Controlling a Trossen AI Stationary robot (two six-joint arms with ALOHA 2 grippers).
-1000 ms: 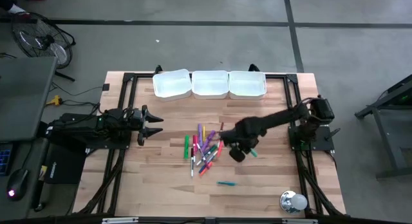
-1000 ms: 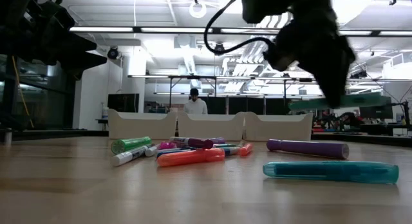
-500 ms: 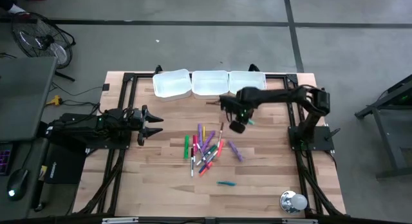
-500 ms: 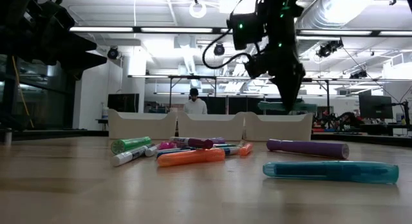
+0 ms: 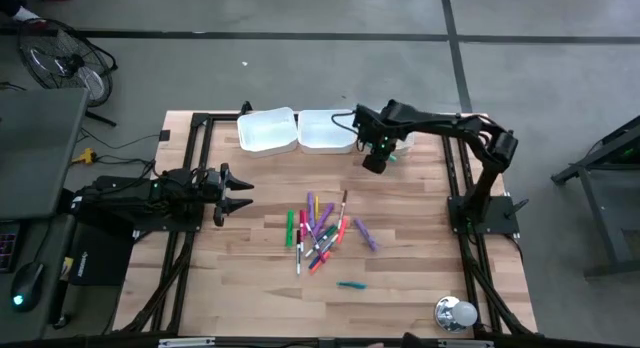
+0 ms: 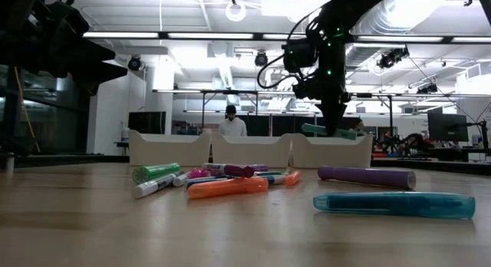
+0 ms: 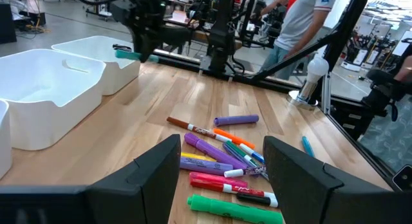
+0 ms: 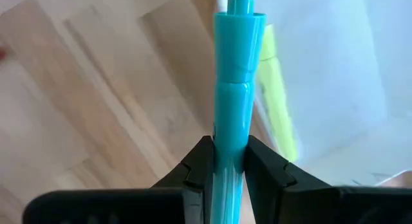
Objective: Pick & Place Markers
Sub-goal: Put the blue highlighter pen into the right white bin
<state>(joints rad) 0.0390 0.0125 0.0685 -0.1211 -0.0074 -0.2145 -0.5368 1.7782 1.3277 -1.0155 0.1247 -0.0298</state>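
Observation:
My right gripper (image 5: 378, 158) hangs at the near edge of the right white tray (image 5: 400, 123), shut on a teal marker (image 8: 235, 89). The low view shows that marker (image 6: 328, 131) level, at about the height of the tray's rim. A yellow marker (image 8: 277, 102) lies in the tray below. A pile of coloured markers (image 5: 320, 233) lies mid-table, with a purple one (image 5: 365, 235) and another teal one (image 5: 350, 285) apart from it. My left gripper (image 5: 245, 193) waits open at the table's left side. My right gripper pinches the teal marker's barrel (image 8: 228, 150) between its two fingers. The fingers come from above, pointing down, and lie across the marker. The marker is level and lifted clear, with its cap end (image 8: 239, 8) reaching out past the fingers.
Three white trays stand side by side at the far edge: left (image 5: 268, 130), middle (image 5: 325, 130) and right. A silver round object (image 5: 455, 313) sits at the near right corner. Bare wood lies between the pile and the trays. A person stands beyond the table (image 6: 232, 123).
My right gripper has carried the teal marker from beside the pile toward the table's far edge, up to the right tray, and it has turned about on the way. The marker stays level and clear of the table. The pile has kept still.

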